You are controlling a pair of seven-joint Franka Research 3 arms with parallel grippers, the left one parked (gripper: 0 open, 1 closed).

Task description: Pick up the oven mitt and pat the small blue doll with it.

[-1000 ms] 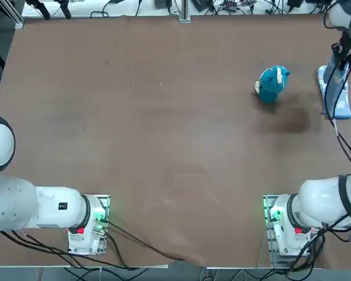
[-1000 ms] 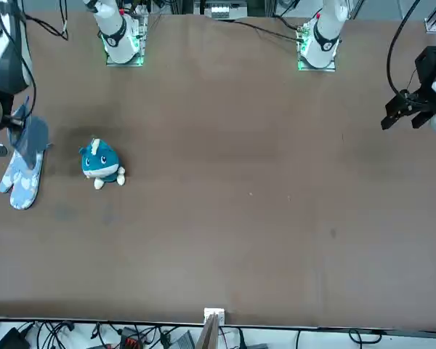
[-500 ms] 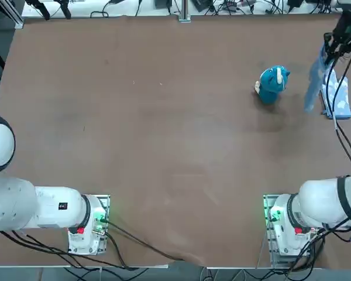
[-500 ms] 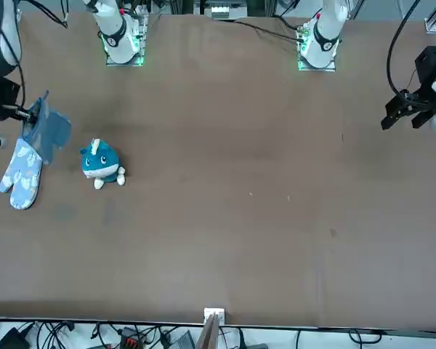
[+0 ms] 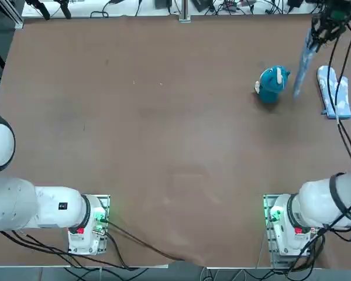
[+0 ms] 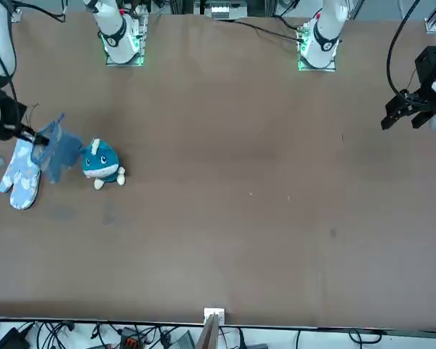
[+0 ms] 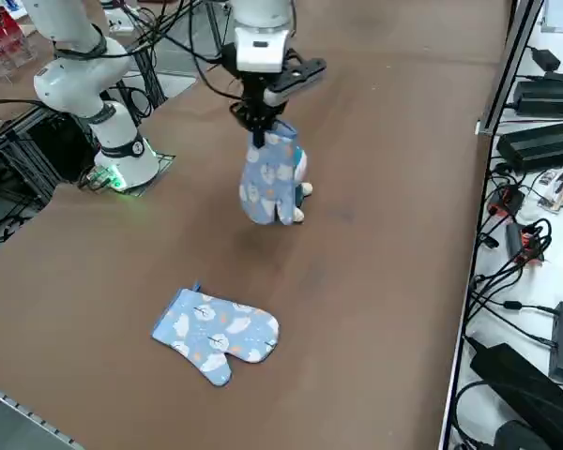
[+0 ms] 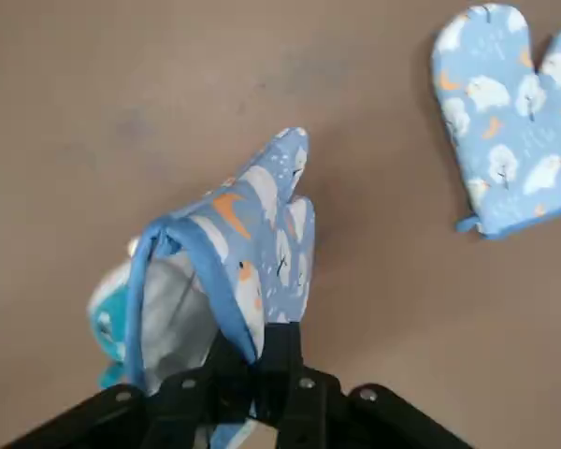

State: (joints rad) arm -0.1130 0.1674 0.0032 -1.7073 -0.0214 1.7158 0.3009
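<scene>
Here we find the brown worktop (image 5: 164, 129) almost bare, carrying only a few things gathered toward its far right corner as the robot sees it. A second oven mitt (image 7: 216, 331) lies flat on the worktop with its thumb and fingertips pointing away from the arm bases; in the top view this second mitt (image 5: 333, 91) sits close to the right edge, and in the front view it (image 6: 19, 174) lies at the far left. Cables and black power boxes (image 7: 544, 141) run along the rail beyond the worktop edge, off the working surface. Nothing stands between the held mitt and the doll. The right gripper (image 7: 260, 120) is raised above the worktop with its fingers pinched closed on the cuff edge of the oven mitt (image 7: 270, 183), which hangs down from it with the open cuff uppermost and the fingertip end lowest. In the wrist view we see the gripper (image 8: 262, 369) clamping the bound blue hem, the mitt (image 8: 252, 253) drooping away from it, its grey lining showing at the opening. The small blue doll (image 5: 272, 84) stands on the worktop just beside the hanging mitt (image 5: 300, 61), on the side toward the worktop's middle, while the spare mitt lies on the other side. In the front view the mitt (image 6: 58, 151) hangs right next to the doll (image 6: 99, 163); whether they touch we cannot tell. From the right side the doll is mostly hidden behind the mitt.
</scene>
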